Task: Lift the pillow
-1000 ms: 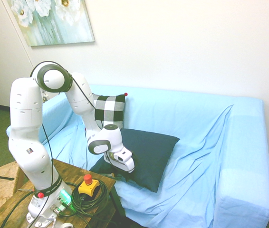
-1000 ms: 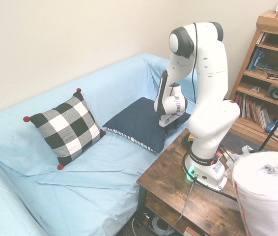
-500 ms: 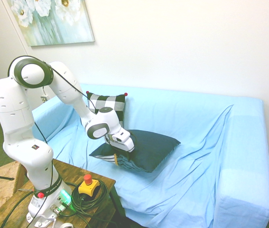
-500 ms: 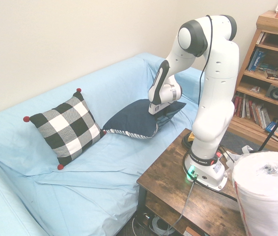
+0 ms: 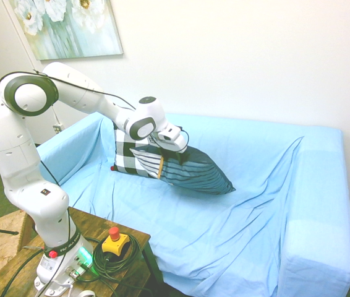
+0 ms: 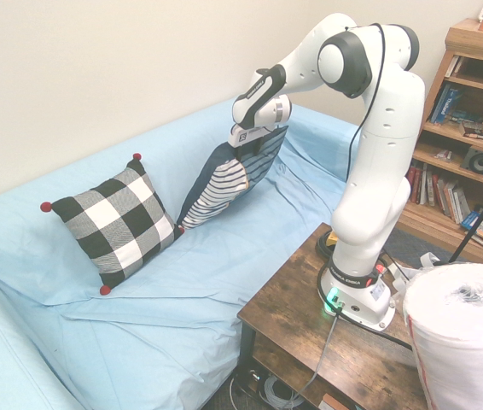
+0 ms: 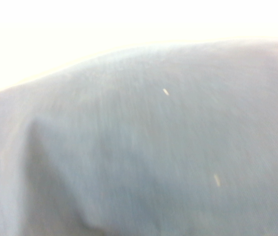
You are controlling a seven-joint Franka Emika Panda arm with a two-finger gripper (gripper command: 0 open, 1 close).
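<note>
Light-blue covered sofa (image 5: 243, 204) against a pale wall (image 5: 224, 55), largest thing in view. White arm (image 6: 386, 128) reaches over the sofa from the wooden worktop (image 6: 327, 316) that stands in front of it. Bookcase (image 6: 455, 145) with books and a speaker (image 6: 480, 162) past the worktop, second exterior view. Big white wrapped roll (image 6: 463, 333) near the arm's base in that view. Painting of white flowers (image 5: 70, 28) on the wall, first exterior view. Striped pillow (image 5: 196, 170): at the sofa, tilted up steeply, top edge at the claw (image 6: 238, 152), a lower corner down at the seat by the checked pillow. Dark stripes on teal, white striped panel and yellow line face the worktop side. Claw clenched on the striped pillow's upper edge, pointing down into the fabric. Wrist view: blurred blue-gray cloth with a fold, two small pale flecks, bright area beyond. Checked pillow (image 6: 122, 224), black and white with red corner balls, leans on the sofa back, just beside the striped one. Yellow box with red stop button (image 5: 115, 242) on the worktop by the arm's base, coiled black cable around it.
</note>
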